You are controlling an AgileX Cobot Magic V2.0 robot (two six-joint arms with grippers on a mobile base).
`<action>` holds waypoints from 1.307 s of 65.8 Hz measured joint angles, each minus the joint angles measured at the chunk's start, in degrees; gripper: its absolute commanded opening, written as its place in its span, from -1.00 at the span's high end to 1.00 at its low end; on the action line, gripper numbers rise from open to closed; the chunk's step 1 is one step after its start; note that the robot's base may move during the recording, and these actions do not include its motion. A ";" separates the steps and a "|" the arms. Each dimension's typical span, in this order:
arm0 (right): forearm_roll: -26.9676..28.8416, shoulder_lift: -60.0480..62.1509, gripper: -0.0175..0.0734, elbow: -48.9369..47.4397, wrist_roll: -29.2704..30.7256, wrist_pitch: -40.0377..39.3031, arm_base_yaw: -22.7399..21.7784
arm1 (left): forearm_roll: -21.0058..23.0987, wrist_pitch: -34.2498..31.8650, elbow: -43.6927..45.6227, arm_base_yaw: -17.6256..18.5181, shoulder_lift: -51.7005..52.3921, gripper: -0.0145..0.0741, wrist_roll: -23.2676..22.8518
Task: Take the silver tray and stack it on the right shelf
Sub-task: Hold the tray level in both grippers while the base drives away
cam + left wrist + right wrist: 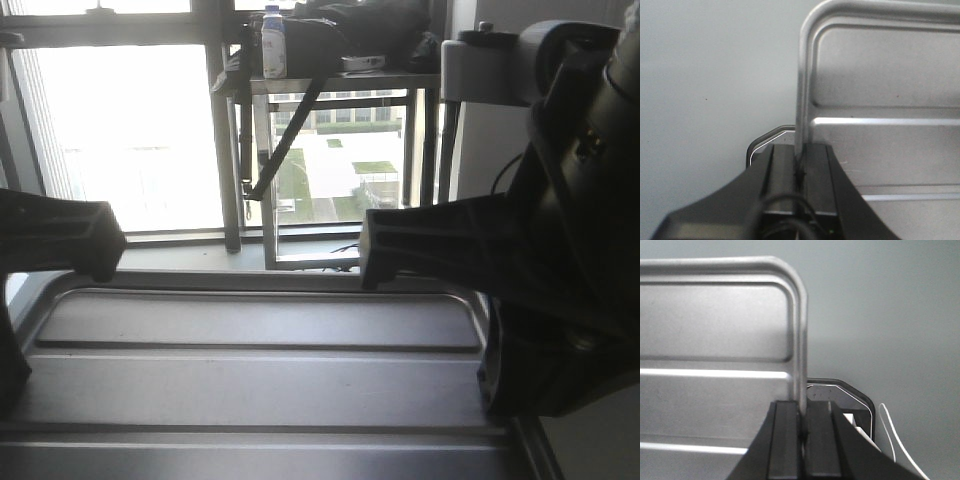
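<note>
You see the silver tray (260, 390) near the camera, and its ribbed floor fills the lower part of the front view. It hangs between the two arms. The left gripper (800, 170) is closed tight on the left rim, with the thin metal edge pressed between its two black fingers. The right gripper (803, 422) pinches the right rim in the same way.

Beyond the far rim there is a bright window (130, 130). A metal stand (262, 150) is in front of it, carrying a bottle (273, 42) and a dark bag (350, 30), and a strap (290, 140) hangs down from it.

Just beside the left fingers a second rounded metal edge (765, 137) shows. Beside the right fingers you see a dark object (850, 392) with a rounded corner and a white cable (890, 435).
</note>
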State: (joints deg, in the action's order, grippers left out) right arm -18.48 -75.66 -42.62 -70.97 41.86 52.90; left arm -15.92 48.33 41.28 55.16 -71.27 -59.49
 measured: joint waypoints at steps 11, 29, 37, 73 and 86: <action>0.00 0.00 0.47 0.00 0.00 0.00 0.00 | 0.00 0.00 0.00 0.00 0.00 0.88 0.00; 0.00 0.00 0.47 0.00 0.00 0.00 0.00 | 0.00 -0.10 0.00 0.00 0.00 0.88 0.00; 0.00 0.00 0.47 0.00 0.00 0.00 0.00 | 0.00 -0.22 0.00 0.00 0.00 0.88 0.00; 0.00 0.00 0.47 0.00 0.00 0.00 0.00 | 0.00 -0.22 0.00 0.00 0.00 0.88 0.00; 0.00 0.00 0.47 0.00 0.00 0.00 0.00 | 0.00 -0.22 0.00 0.00 0.00 0.88 0.00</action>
State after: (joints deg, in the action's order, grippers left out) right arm -18.48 -75.66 -42.62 -70.97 41.86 52.90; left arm -15.92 48.11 41.28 55.16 -71.27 -59.49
